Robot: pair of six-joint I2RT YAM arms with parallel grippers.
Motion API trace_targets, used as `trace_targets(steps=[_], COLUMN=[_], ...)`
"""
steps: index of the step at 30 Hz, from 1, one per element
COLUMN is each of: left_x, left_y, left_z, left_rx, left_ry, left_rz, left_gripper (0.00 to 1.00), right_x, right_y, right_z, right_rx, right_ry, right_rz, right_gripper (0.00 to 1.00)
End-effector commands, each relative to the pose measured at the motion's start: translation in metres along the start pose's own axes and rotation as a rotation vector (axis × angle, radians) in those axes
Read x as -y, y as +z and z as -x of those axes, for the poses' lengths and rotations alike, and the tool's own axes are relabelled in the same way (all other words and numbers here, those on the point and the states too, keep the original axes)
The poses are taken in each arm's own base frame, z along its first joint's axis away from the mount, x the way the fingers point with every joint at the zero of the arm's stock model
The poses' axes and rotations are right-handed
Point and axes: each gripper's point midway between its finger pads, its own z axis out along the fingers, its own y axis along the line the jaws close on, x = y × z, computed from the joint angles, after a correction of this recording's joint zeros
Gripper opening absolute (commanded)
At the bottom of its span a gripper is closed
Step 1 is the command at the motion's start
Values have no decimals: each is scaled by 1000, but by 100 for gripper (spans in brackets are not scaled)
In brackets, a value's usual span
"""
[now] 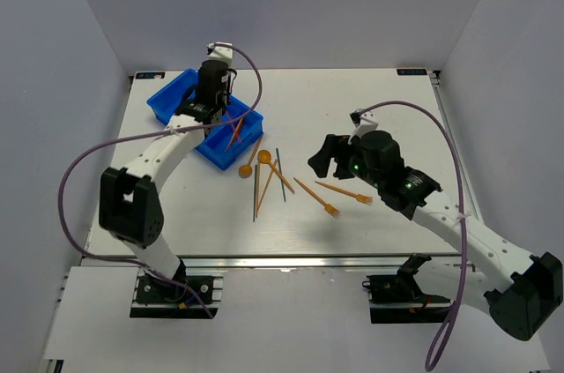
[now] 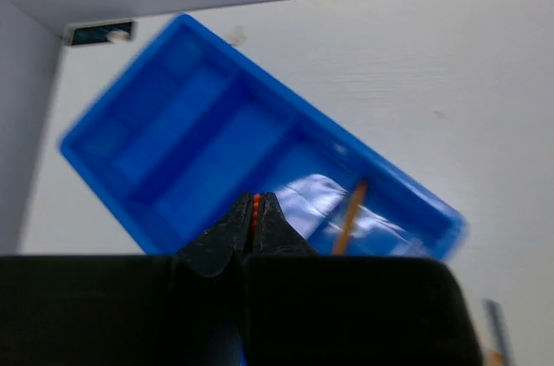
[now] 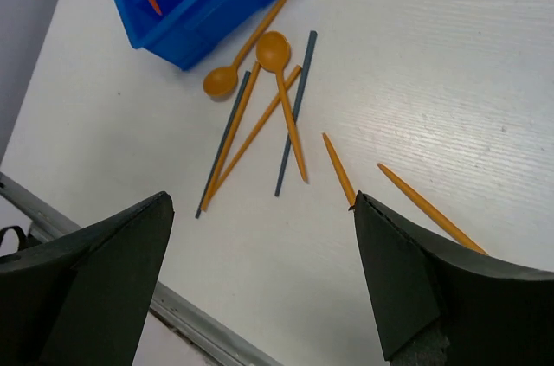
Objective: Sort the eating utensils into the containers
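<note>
- White table, pale walls on three sides.
- Right pincer hangs above the near-right table. Its fingers are spread wide, with nothing between them.
- Fork and second fork, both orange, lie flat on the table near that pincer and apart from each other.
- Left of the forks is a loose heap at mid-table:
  - Spoon and second spoon are orange, their bowls near each other.
  - The second spoon's handle runs just beside the tray corner.
  - Grey stick and second grey stick lie roughly parallel.
  - Orange sticks lie crossed between them, under the first spoon's handle.
- Tray is blue, at far left, set askew to the table edge. An orange utensil lies inside its right end; I cannot tell which compartment.
- Left pincer is above the tray, tips pressed together on a thin orange sliver. Too little shows to tell which kind of utensil it is.
</note>
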Motion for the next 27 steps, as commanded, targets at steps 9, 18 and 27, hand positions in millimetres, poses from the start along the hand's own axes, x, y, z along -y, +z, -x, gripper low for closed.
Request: trace_targets(steps=[9, 18, 27], left_x=[-30, -15, -15], left_y=[70, 73, 88], left_z=[42, 56, 40], left_rx=[146, 171, 117], left_ry=[564, 568, 726], left_rz=[307, 194, 196], left_gripper=[0, 0, 0], right_x=[25, 32, 32], right_y=[-39, -13, 1], right_z=[-19, -40, -46], right_rx=[-23, -102, -131], right_ry=[-105, -133, -138], right_rz=[-55, -60, -51], right_gripper=[89, 89, 89])
